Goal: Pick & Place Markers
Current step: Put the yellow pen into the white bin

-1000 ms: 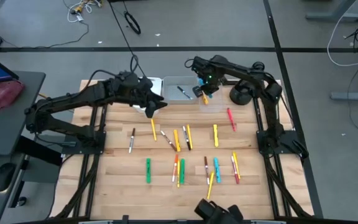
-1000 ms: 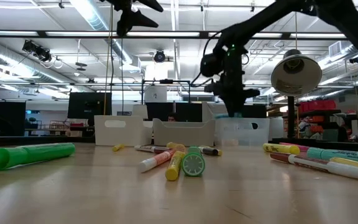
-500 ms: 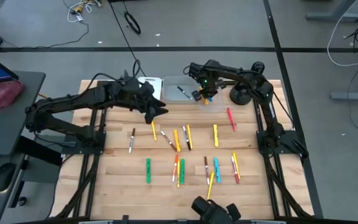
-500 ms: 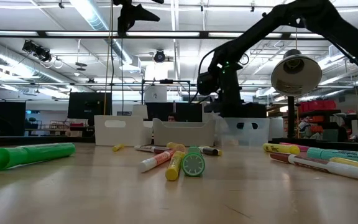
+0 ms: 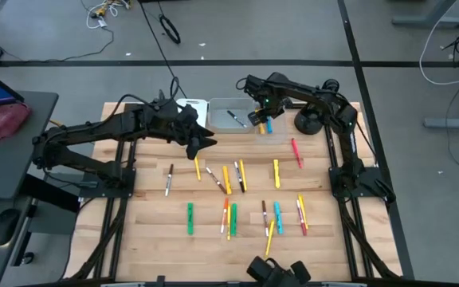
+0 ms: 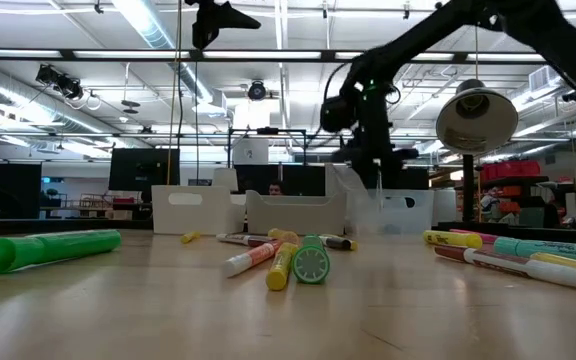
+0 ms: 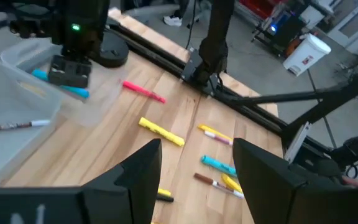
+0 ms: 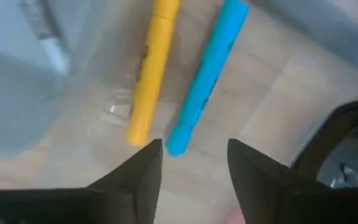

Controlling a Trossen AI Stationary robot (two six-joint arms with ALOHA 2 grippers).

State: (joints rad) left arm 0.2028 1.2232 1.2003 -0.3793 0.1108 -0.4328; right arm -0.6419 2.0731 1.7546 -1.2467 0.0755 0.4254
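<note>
Several markers lie flat across the wooden table, among them a yellow one, a green one and a red one. At the far edge, a blue marker and a yellow marker lie side by side on the floor of a clear bin. My right gripper hovers open just above them, holding nothing. My left gripper hangs open above the table, a little beyond the yellow marker's far end. Its fingers are empty.
A second clear bin holding one dark-and-white marker stands left of the first. A white bin beside it is partly under my left arm. A dark round stand sits right of the bins.
My right gripper dipped into the clear bin with the blue marker, opened and let it go, then rose a little. The blue marker now lies on the bin floor beside the yellow one.
</note>
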